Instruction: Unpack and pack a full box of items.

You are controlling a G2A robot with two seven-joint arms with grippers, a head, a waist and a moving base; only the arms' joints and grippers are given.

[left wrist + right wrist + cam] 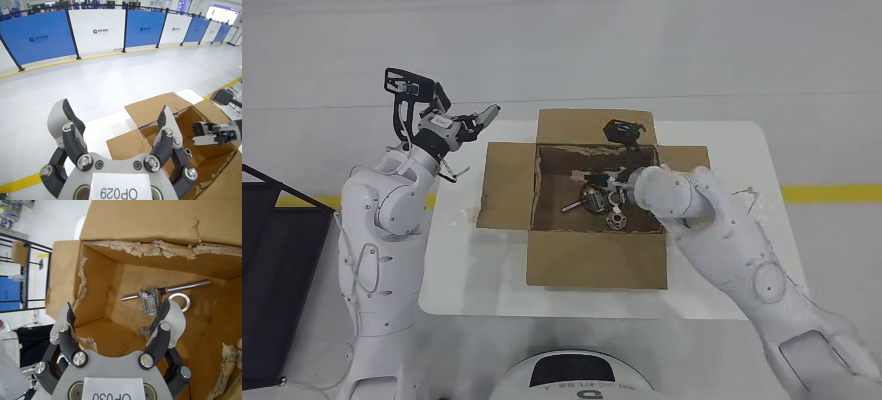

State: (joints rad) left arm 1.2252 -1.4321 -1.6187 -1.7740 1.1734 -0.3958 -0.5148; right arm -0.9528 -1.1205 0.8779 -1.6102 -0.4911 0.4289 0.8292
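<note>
Metal parts (594, 198) lie loose on the floor of the open cardboard box (504, 185), which sits mid-desk (472, 272).

Right wrist view: a steel rod (189, 285) passes through a cylindrical fitting (150, 304). A flat ring (188, 302) lies just beside it, with a small fitting (144, 331) close by.

Judgement: parts are stiff, dense and slick, and the rod is likely to roll. Best hold is across the cylindrical fitting's body, not the bare rod.

Right tool (119, 313) is inside the box, its arm over the 3 o'clock wall, jaws spread, nothing held. Left tool (115, 111) is spread and empty, off the box's 10 o'clock corner.

Box rim is torn and probably soft.
</note>
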